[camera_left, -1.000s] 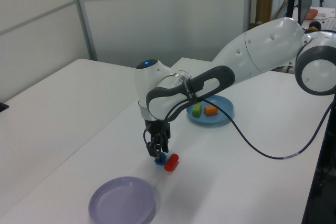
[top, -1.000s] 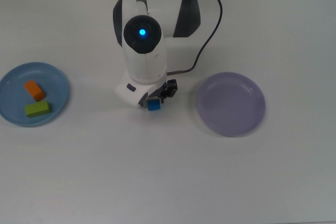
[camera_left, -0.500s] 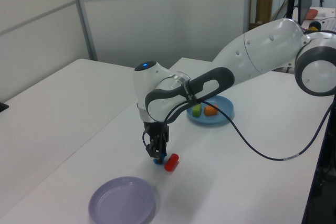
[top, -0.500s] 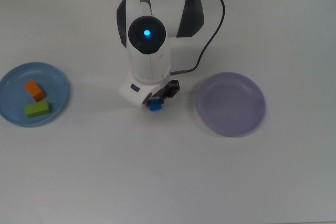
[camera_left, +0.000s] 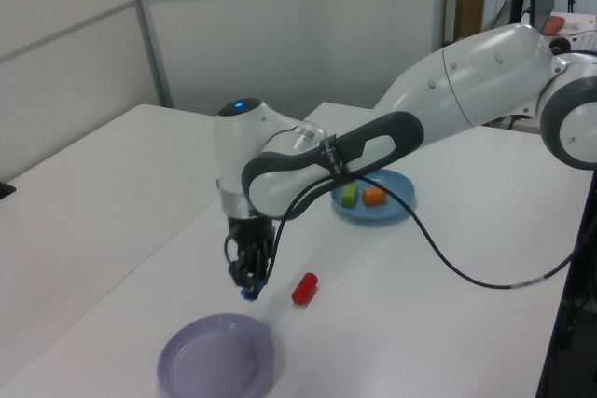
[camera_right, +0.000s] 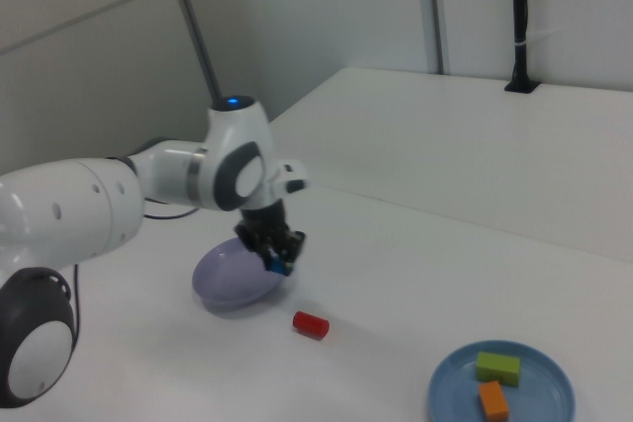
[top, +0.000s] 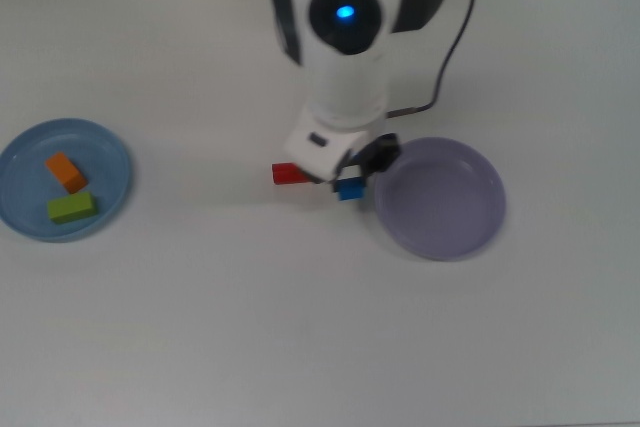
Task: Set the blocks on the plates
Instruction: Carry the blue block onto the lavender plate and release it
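My gripper is shut on the tiny blue cube and holds it above the table, just off the near edge of the lavender plate. The slim red block lies on the table beside the gripper. The green block and the orange block rest on the light blue plate.
The arm's white body rises over the table's back middle in the top view, and its black cable loops beside it. The white table carries only the plates and blocks.
The gripper has lifted the blue cube and carried it toward the lavender plate, to the right in the top view. The red block, earlier hidden under the arm there, now shows.
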`<action>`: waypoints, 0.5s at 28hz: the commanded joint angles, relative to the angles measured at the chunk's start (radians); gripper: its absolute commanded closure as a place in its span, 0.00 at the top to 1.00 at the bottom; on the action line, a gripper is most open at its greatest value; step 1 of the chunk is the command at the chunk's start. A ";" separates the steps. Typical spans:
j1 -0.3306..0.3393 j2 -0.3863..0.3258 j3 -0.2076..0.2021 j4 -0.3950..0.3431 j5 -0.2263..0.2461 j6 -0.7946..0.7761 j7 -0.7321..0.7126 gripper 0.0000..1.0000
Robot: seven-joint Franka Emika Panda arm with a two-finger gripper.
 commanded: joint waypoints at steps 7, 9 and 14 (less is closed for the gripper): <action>0.119 0.021 -0.003 -0.011 -0.080 0.145 0.076 0.11; 0.131 0.031 -0.003 -0.011 -0.101 0.165 0.093 0.11; 0.136 0.044 -0.003 -0.009 -0.144 0.187 0.125 0.28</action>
